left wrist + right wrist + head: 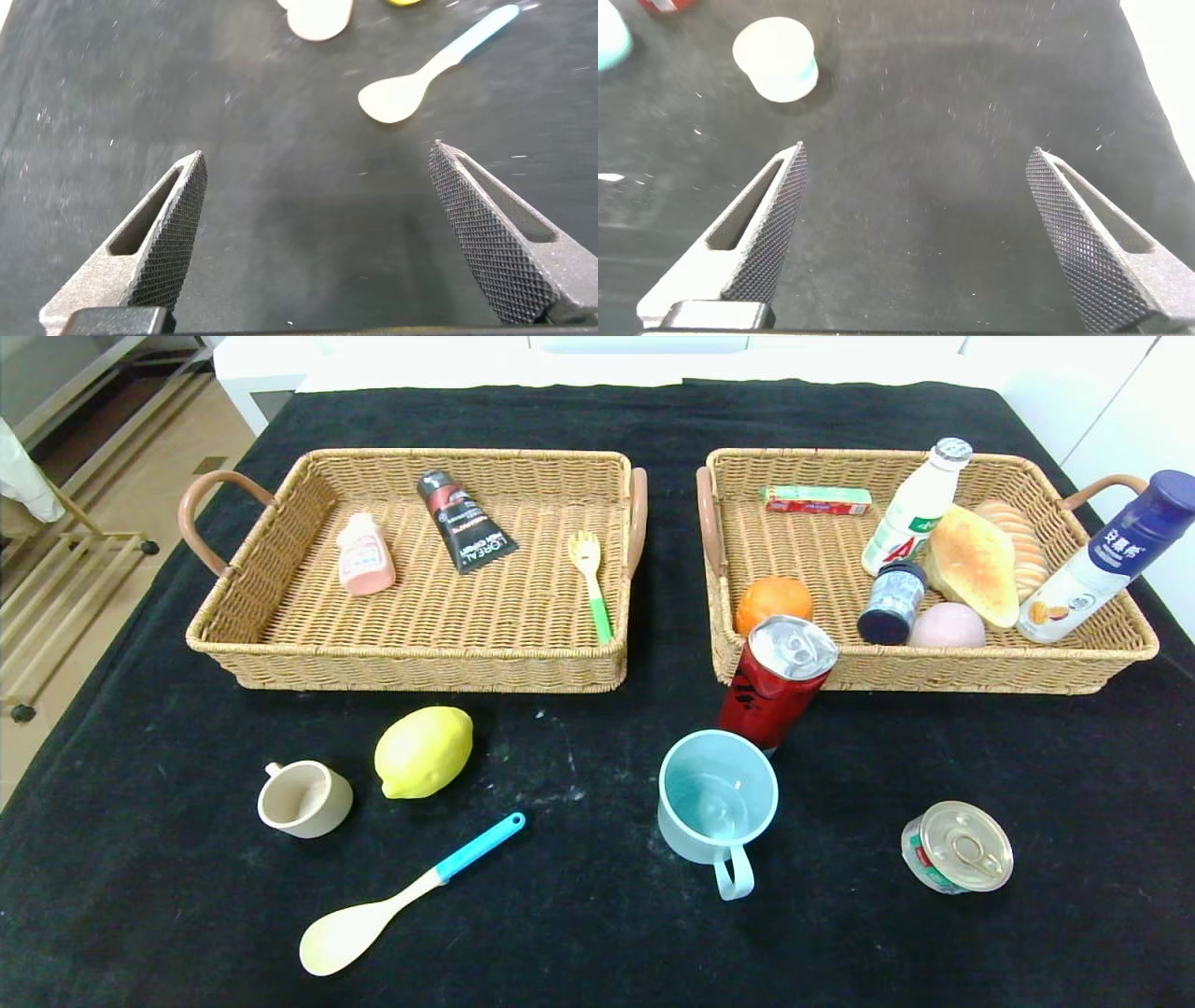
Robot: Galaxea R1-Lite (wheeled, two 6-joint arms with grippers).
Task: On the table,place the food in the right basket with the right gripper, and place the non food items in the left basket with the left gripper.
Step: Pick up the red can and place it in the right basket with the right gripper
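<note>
Sorting partway done, judging by the spread. Left basket point(280, 644) already holding a pink bottle, a black tube and a fork; right basket point(1102, 658) already holding a bread roll, an orange, bottles and a gum pack. Loose on the black worktop point(579, 933), near side: beige cup point(305, 798) at far left, lemon point(424, 751) just beside it, spoon point(392, 899) nearer still, blue mug point(717, 803) at centre, red can point(778, 679) right behind the mug and touching the right basket's near wall, tin point(957, 847) off to the right.

Left claw point(318, 233) wide open, gripping nothing, hanging over bare cloth with the spoon and beige cup farther off. Right claw point(915, 233) likewise spread wide and empty, over bare cloth, the tin farther off.

Next move, probably: pick a target and descend. Tin for the right side, well apart from neighbours, so an easy approach. Spoon or beige cup for the left. Lemon awkward: food, yet lying on the left.
</note>
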